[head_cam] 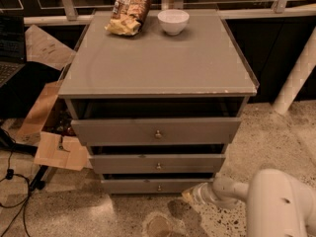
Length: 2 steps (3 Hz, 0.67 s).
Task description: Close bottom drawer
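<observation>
The bottom drawer (148, 185) is the lowest and narrowest grey front of the cabinet, with a small brass knob (159, 187) at its centre. A thin dark gap shows above it, under the middle drawer (157, 164). My gripper (191, 196) is low near the floor, just in front of the bottom drawer's right end. Whether it touches the front is unclear. My white arm (276, 204) reaches in from the lower right.
The top drawer (157, 131) stands partly open, with a dark opening above it. A chip bag (129, 10) and a white bowl (173, 21) sit on the cabinet top. Cardboard (57, 149) and cables (12, 181) lie at the left. A white post (296, 75) stands at the right.
</observation>
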{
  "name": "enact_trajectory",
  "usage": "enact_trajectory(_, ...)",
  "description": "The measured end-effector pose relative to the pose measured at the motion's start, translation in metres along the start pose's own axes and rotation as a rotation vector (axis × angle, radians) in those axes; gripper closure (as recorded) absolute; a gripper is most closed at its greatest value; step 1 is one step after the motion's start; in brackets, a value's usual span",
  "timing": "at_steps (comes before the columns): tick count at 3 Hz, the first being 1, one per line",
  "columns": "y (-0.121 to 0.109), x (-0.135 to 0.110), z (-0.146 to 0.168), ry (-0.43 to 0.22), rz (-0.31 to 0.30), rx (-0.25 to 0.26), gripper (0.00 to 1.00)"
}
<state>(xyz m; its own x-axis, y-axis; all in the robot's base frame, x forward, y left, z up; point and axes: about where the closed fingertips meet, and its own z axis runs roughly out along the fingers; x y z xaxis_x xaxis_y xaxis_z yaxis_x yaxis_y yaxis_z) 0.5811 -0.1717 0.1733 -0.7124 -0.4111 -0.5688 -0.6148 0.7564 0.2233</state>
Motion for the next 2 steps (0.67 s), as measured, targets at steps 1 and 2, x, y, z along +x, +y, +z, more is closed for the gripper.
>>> enact_trajectory(1,0.0124,0.0402,-0.0206,-0.009,0.072,-0.006,1.00)
enact_trajectory(2,0.0127,0.0461,-0.0233,-0.008,0.082,-0.005,0.82)
